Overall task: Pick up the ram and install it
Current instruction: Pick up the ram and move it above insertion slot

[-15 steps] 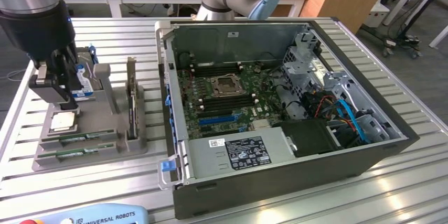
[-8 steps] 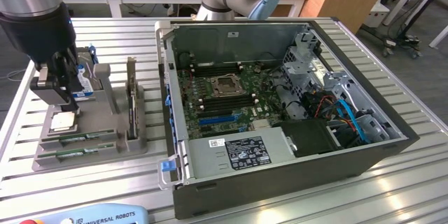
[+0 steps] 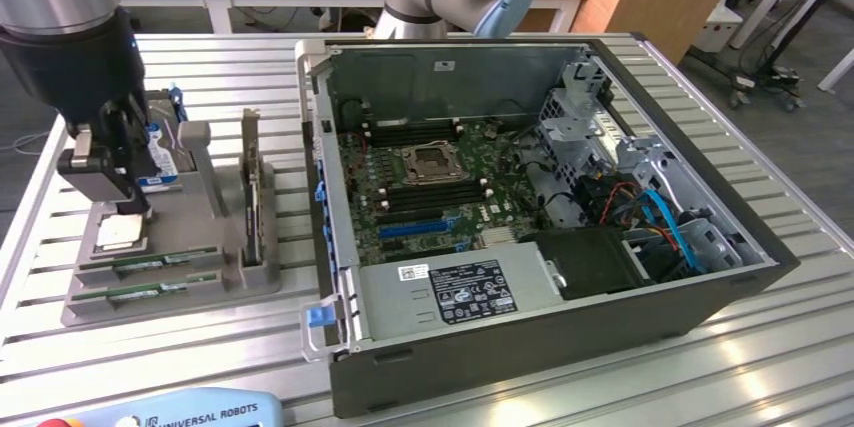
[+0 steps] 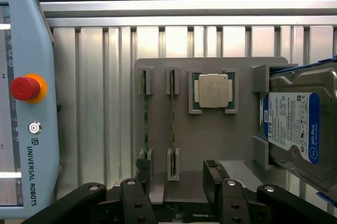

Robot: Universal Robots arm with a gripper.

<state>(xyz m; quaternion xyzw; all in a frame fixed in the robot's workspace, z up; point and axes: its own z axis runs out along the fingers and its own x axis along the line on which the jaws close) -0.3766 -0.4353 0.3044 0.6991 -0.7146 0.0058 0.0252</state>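
**Parts holder and open computer case on a slatted aluminium table (image 3: 761, 367).** At the exterior view's left, the grey parts holder (image 4: 210, 145) carries each part in its own recess. Two green ram sticks stand on edge in parallel slots: the ram stick nearer the processor (image 4: 172, 113) and the outer ram stick (image 4: 144, 113). A square silver processor (image 4: 213, 91) lies flat beside them. A silver-and-blue hard drive (image 4: 295, 124) stands in its bracket, and an upright card (image 3: 250, 182) stands on the side towards the case.

The gripper (image 4: 176, 184) hangs over the holder with its jaws spread wide. It grips nothing and touches neither stick. The stick nearer the processor lies roughly in line with the gap.

At the exterior view's right, the computer case (image 3: 667, 297) lies open. It holds the motherboard (image 3: 461, 202), a bare processor socket (image 3: 430, 164) and, at its near end, the power supply (image 3: 461, 292). A teach pendant (image 4: 26, 129) lies at the table's near edge.
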